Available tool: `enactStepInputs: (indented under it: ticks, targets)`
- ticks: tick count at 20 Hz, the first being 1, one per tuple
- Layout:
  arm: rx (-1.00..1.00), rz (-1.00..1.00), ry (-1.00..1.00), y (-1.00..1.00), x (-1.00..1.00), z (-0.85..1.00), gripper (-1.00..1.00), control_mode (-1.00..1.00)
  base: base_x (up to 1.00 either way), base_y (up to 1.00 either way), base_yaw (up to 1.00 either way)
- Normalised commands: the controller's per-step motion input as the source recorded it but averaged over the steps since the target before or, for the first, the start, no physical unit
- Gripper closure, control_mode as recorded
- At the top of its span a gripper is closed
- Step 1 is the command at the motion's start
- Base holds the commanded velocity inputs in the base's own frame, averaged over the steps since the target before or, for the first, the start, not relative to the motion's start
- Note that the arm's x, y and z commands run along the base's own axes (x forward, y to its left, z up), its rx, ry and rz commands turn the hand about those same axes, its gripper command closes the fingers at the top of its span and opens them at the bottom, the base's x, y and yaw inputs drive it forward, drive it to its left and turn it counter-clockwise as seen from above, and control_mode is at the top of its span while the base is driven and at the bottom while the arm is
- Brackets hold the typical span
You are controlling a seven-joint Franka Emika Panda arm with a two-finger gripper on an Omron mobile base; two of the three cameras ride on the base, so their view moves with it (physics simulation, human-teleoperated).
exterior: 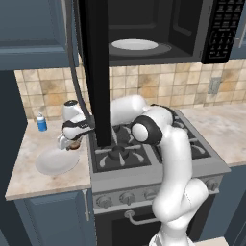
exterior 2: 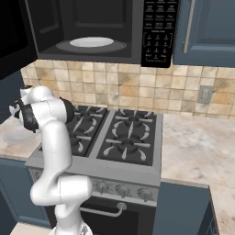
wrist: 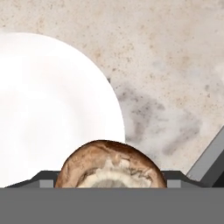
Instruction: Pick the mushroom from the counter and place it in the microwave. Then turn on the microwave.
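The brown mushroom (wrist: 109, 164) with its pale centre sits between my fingertips, and my gripper (wrist: 110, 180) is shut on it. In the left base view the gripper (exterior: 69, 143) hangs with the mushroom (exterior: 73, 146) a little above the counter (exterior: 43, 180), over the right edge of a white plate (exterior: 55, 162). The microwave (exterior: 158, 29) is mounted above the stove. Its door (exterior: 93, 72) hangs open beside my arm, and a white plate on a grey turntable (exterior: 134, 45) shows inside. The keypad (exterior 2: 158, 32) is on its right side.
A small blue bottle (exterior: 42, 122) stands at the back of the left counter. The black gas stove (exterior: 125, 153) lies right of the gripper. The white plate (wrist: 43, 109) and marbled counter (wrist: 175, 65) lie below the hand. More counter (exterior 2: 197, 142) extends right of the stove.
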Motion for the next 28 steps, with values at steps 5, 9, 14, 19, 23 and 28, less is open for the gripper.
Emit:
enactStepInputs:
  ticks: [5, 9, 14, 19, 23, 28]
  targets:
    - [0.00, -0.01, -0.03, -0.27, 0.00, 0.11, 1.00, -1.00, 0.00, 0.00, 0.00]
    - [0.00, -0.01, -0.01, -0.30, 0.00, 0.09, 1.00, -1.00, 0.00, 0.00, 0.00]
    - [0.00, -0.01, 0.00, -0.31, 0.00, 0.09, 1.00, -1.00, 0.00, 0.00, 0.00]
    - [0.00, -0.01, 0.00, -0.28, 0.00, 0.13, 1.00, -1.00, 0.00, 0.00, 0.00]
    - [0.00, -0.02, 0.00, -0.27, 0.00, 0.17, 1.00, -1.00, 0.00, 0.00, 0.00]
    - [0.00, -0.03, 0.00, -0.26, 0.00, 0.19, 1.00, -1.00, 0.00, 0.00, 0.00]
